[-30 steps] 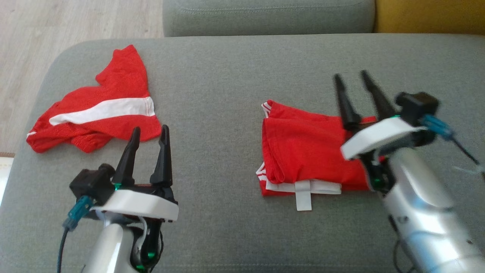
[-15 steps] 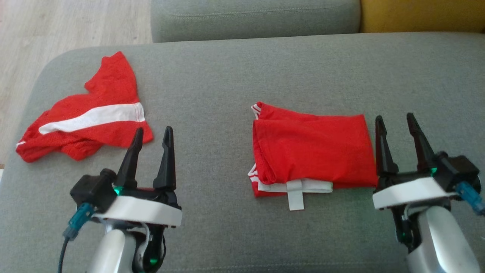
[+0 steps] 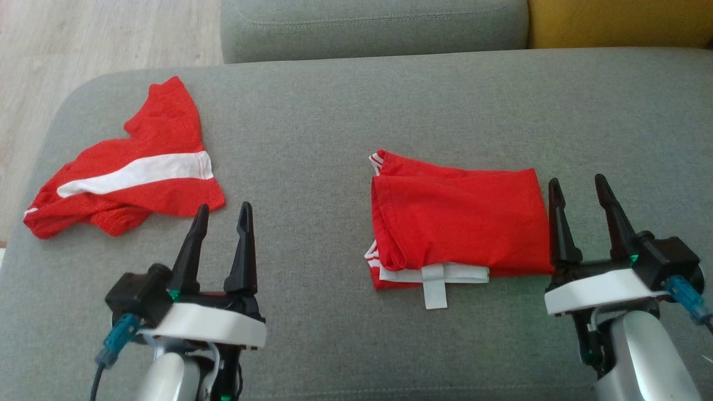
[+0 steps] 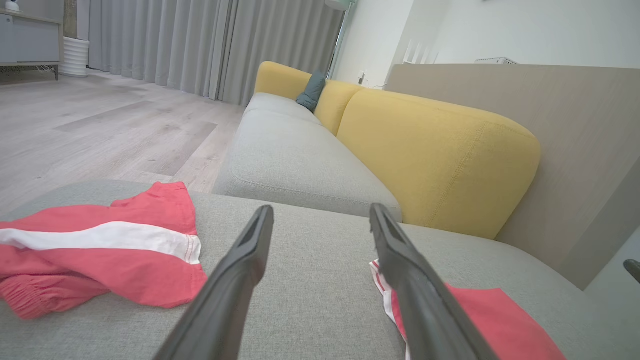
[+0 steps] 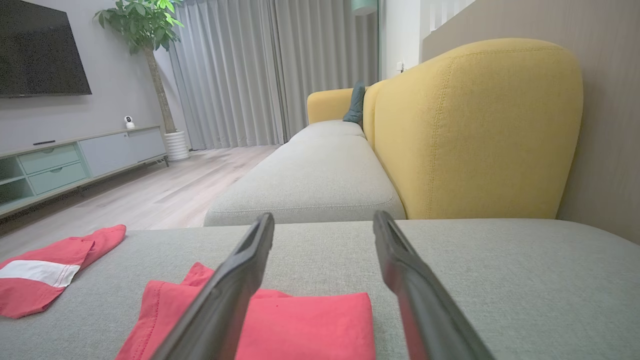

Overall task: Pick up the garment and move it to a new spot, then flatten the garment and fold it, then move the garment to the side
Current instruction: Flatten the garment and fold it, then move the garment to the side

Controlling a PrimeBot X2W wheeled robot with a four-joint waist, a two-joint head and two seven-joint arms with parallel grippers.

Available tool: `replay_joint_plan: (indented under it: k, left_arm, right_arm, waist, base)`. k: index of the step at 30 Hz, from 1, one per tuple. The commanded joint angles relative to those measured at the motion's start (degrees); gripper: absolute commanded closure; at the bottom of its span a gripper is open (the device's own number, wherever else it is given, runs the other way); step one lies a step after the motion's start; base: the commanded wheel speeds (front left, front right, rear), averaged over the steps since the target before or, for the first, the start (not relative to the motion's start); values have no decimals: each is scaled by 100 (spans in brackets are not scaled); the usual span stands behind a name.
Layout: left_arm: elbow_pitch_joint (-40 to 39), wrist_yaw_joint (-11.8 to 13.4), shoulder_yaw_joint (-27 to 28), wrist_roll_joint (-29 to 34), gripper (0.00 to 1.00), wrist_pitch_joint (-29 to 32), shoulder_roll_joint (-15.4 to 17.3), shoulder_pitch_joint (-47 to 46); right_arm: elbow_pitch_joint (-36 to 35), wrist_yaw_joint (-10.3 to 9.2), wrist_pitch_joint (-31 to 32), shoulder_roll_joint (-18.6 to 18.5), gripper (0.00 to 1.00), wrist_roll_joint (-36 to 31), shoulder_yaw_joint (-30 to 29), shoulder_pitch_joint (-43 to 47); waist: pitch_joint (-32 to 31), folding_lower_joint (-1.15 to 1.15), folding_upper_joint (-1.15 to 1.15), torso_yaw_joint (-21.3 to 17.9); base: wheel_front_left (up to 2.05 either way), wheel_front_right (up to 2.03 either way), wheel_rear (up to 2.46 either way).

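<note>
A red garment [image 3: 457, 217] lies folded into a neat rectangle on the grey cushion, right of centre, with a white band and tab at its near edge. My right gripper [image 3: 576, 179] stands open just to its right, not touching it. In the right wrist view the folded garment [image 5: 310, 325] lies low and left of the right gripper [image 5: 324, 216]. A second red garment [image 3: 128, 178] with a white stripe lies crumpled at the far left. My left gripper [image 3: 224, 207] is open and empty, near that piece's right corner. The left wrist view has the left gripper [image 4: 321, 210] between the striped piece [image 4: 100, 250] and the folded one [image 4: 490, 320].
The grey cushion [image 3: 334, 111] ends in a rounded edge at the left, with wooden floor [image 3: 83, 33] beyond. Another grey seat [image 3: 373, 28] and a yellow backrest [image 3: 613, 22] lie behind. Bare cushion stretches between the two garments.
My right gripper has drawn back from over the folded garment to its right side, nearer me. The head camera shifted a little. The left gripper barely moved.
</note>
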Motion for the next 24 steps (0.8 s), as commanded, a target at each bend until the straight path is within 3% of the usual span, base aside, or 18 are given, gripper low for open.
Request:
replay_joint_plan:
  k: [1,8,24]
  left_arm:
    - [-185,-29,152,34,0,-29,19,-236]
    - [-173,-32,129,19,0,-29,19,-273]
    - [-14,-76,-50,53,0,-29,19,-641]
  right_arm:
    - [-184,-4,-62,50,0,-38,105,-133]
    - [92,-4,128,83,0,-3,-100,-129]
    - [1944,-4,544,102,0,859,-72,-1019]
  waist:
    - [8,0,0,6]
    - [122,0,0,2]
    - [758,0,0,149]
  base:
    - [0,0,0]
    - [0,0,0]
    - [0,0,0]
